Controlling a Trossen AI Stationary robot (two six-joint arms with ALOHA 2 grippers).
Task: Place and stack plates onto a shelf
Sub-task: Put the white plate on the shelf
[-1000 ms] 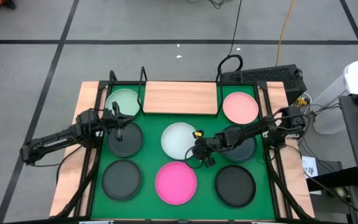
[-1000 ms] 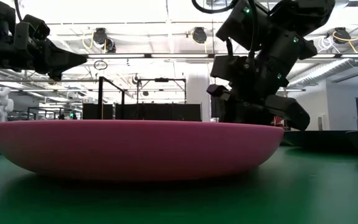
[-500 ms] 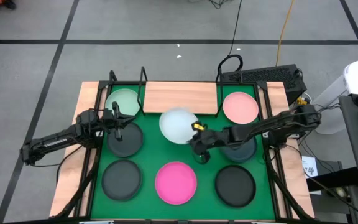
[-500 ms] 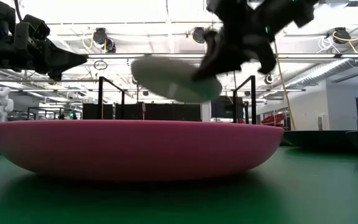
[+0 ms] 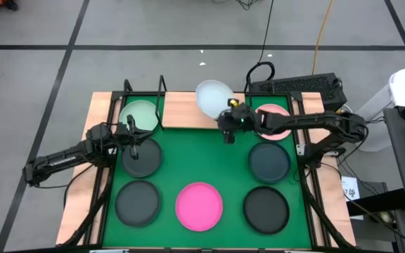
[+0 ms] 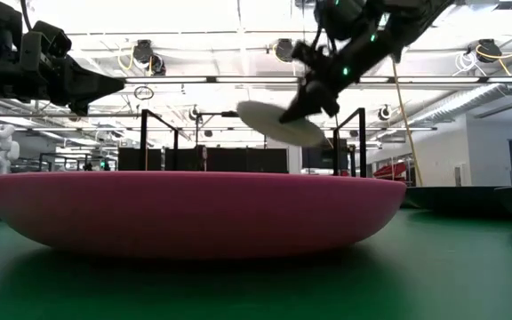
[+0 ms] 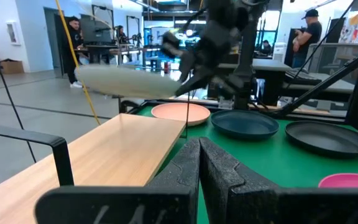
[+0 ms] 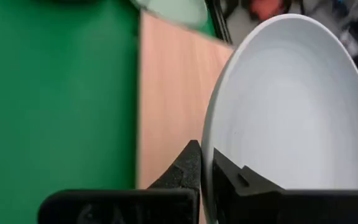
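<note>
My right gripper [image 5: 227, 121] is shut on the white plate [image 5: 213, 97], which it holds in the air over the right part of the light wooden shelf board [image 5: 202, 111]. In the low view the white plate [image 6: 283, 124] hangs tilted, well above the magenta plate [image 6: 194, 213]. My left gripper [image 5: 133, 138] is shut and hovers above a dark plate [image 5: 140, 157] on the mat's left side, touching nothing. The mint green plate [image 5: 140, 112] lies left of the board. The pale pink plate [image 5: 274, 121] lies to its right, partly under the right arm. My right gripper pinches the white plate's rim [image 8: 209, 149] between its two fingers, one on the plate's inner face and one beneath. It has the rim's near-right part and reaches from the table's right toward the far left. The plate is lifted clear and tilted.
On the green mat [image 5: 209, 151] lie the magenta plate [image 5: 199, 206], a dark plate [image 5: 269, 160] on the right, and black plates at the near left [image 5: 138, 202] and near right [image 5: 266, 209]. Black wire uprights [image 5: 162, 86] stand at the board's left and right ends.
My right gripper, shut on the white plate's rim, has lifted the plate off the middle of the mat. It has carried the plate up and toward the far edge, until it hangs over the shelf board. The left arm has kept still.
</note>
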